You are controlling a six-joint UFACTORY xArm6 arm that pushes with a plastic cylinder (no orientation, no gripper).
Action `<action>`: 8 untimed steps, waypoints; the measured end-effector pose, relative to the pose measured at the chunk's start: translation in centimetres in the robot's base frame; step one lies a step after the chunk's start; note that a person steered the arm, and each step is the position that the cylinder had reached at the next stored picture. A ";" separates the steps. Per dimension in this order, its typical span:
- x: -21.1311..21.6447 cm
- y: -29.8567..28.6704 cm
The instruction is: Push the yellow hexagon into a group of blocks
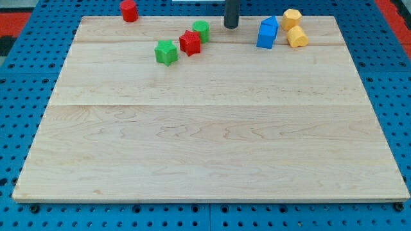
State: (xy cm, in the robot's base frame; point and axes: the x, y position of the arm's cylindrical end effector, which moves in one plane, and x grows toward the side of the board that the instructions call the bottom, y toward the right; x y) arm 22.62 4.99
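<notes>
The yellow hexagon sits near the view's top right, touching a second yellow block just below it. Two blue blocks stand close to their left. My tip is a dark rod end at the view's top centre, left of the blue blocks and right of the green round block. A red star-like block and a green star-like block lie in a diagonal line with the green round one.
A red block sits alone at the top left edge of the wooden board. The board rests on a blue pegboard.
</notes>
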 end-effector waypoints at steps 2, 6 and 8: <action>9.6 1.0; -3.4 20.3; -2.7 7.4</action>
State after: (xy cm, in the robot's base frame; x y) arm 19.91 12.35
